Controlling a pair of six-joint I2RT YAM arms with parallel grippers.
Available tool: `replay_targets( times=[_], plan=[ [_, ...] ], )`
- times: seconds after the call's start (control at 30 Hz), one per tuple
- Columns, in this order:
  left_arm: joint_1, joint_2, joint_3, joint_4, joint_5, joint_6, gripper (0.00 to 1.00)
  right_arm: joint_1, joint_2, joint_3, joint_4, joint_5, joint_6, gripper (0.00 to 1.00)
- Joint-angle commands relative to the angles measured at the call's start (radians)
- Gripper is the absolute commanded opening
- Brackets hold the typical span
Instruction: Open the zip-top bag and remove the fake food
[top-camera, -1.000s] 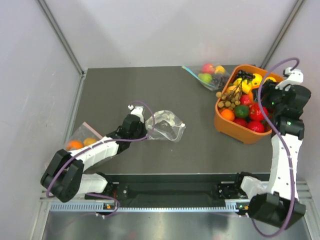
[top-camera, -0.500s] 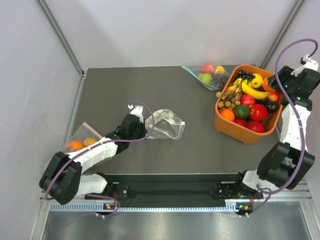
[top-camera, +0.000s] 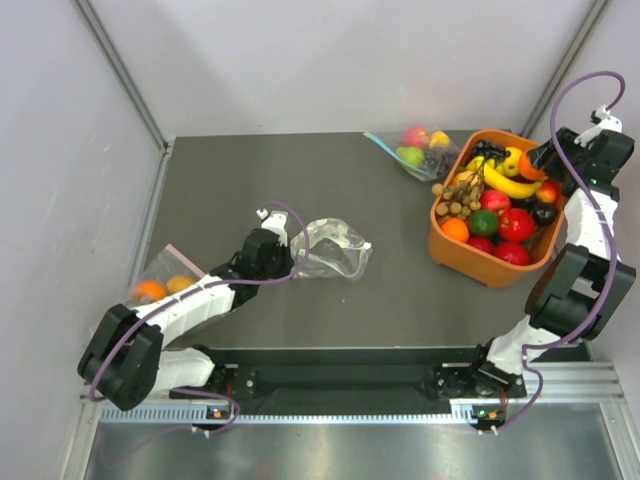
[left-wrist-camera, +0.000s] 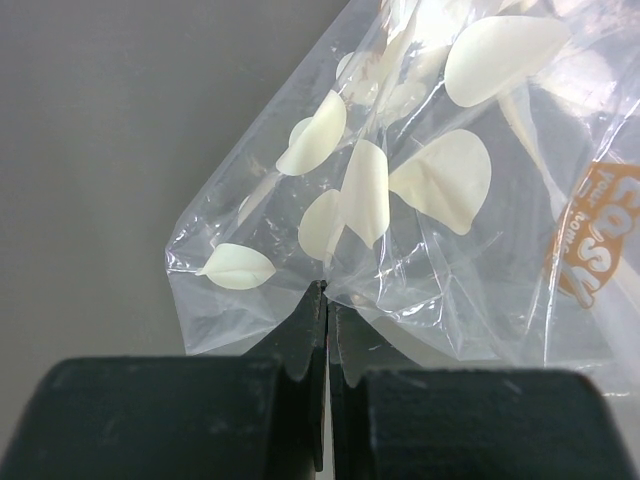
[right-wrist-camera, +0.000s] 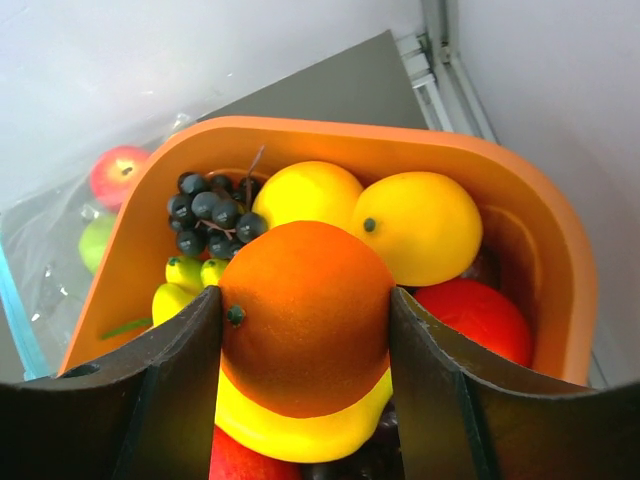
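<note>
The zip-top bag (top-camera: 335, 250), clear with white polka dots, lies crumpled and looks empty on the dark table. My left gripper (top-camera: 291, 262) is shut on its near left edge, and the left wrist view shows the closed tips (left-wrist-camera: 327, 290) pinching the plastic (left-wrist-camera: 420, 200). My right gripper (top-camera: 540, 166) holds an orange ball (right-wrist-camera: 305, 315) above the far right corner of the orange bin (top-camera: 470, 262). A yellow banana (top-camera: 510, 185) and a bunch of tan berries (top-camera: 458, 195) lie in the bin.
The bin (right-wrist-camera: 350, 135) holds several other toy fruits. A clear bag with a blue zip strip (top-camera: 415, 150) holding fruit lies to the left of the bin's far end. A pink-edged bag (top-camera: 165, 282) with orange fruit lies at the left table edge. Grey walls stand on both sides.
My right arm has swung out to the bin's far right side and folded back, with the orange ball now showing between its fingers. The left arm and the bag have not moved.
</note>
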Motion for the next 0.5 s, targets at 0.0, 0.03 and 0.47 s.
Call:
replay_targets(
  times=[0.0,0.03,0.47],
  plan=[
    [0.006,-0.024,0.029,0.023,0.014,0.015,0.00,-0.009,0.008,0.048,0.071,-0.078,-0.008,0.54],
    [0.006,-0.021,0.033,0.023,0.014,0.015,0.00,-0.009,0.007,0.040,0.074,-0.088,-0.008,0.62],
    [0.006,0.013,0.060,0.025,0.037,0.011,0.03,-0.009,-0.137,-0.035,0.065,-0.086,0.000,1.00]
  ],
)
